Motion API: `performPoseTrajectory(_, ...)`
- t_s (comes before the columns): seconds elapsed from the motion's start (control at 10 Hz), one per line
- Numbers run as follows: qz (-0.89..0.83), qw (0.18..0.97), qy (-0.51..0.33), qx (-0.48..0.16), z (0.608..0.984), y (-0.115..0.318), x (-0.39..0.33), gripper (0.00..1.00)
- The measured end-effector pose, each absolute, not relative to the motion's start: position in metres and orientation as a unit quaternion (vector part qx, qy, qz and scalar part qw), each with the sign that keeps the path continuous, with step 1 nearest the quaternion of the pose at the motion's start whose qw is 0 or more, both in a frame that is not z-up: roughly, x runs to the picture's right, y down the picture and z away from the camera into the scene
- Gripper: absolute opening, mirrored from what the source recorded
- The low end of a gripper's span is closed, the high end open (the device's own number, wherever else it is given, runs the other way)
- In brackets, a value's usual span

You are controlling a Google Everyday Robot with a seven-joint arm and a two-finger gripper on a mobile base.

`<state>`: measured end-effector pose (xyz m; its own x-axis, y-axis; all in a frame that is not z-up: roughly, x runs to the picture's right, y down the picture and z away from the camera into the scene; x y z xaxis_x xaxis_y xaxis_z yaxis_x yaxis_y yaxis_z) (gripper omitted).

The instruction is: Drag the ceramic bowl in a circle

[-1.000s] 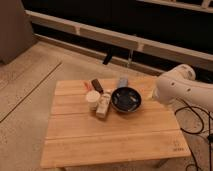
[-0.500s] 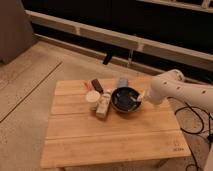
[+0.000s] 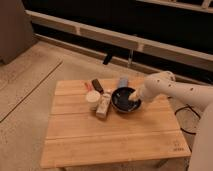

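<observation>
The ceramic bowl [image 3: 123, 100] is round, shallow and glossy dark, and sits on the wooden table [image 3: 110, 135] right of centre near the back. My white arm reaches in from the right. My gripper [image 3: 133, 96] is at the bowl's right rim, reaching into the bowl. A small white round cup [image 3: 93, 99] stands left of the bowl.
A pale packet [image 3: 104, 105] lies between cup and bowl. A dark flat bar [image 3: 97, 85] and a small bluish object [image 3: 122, 81] lie near the table's back edge. Concrete floor lies left; a dark wall and ledge run behind.
My arm has swung left from the table's right side over to the bowl, and the gripper has come down onto the bowl's right rim. The bowl has not visibly moved.
</observation>
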<state>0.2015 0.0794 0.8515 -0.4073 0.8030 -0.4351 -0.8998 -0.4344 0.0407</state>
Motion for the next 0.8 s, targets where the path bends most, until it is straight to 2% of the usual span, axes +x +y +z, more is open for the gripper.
performPoseTrajectory(0.4,0.809,0.544,0.159,-0.155,0.848,0.097,0.209,0.65)
performPoseTrajectory(0.8,0.796,0.557,0.201,-0.129,0.879,0.119,0.207,0.64)
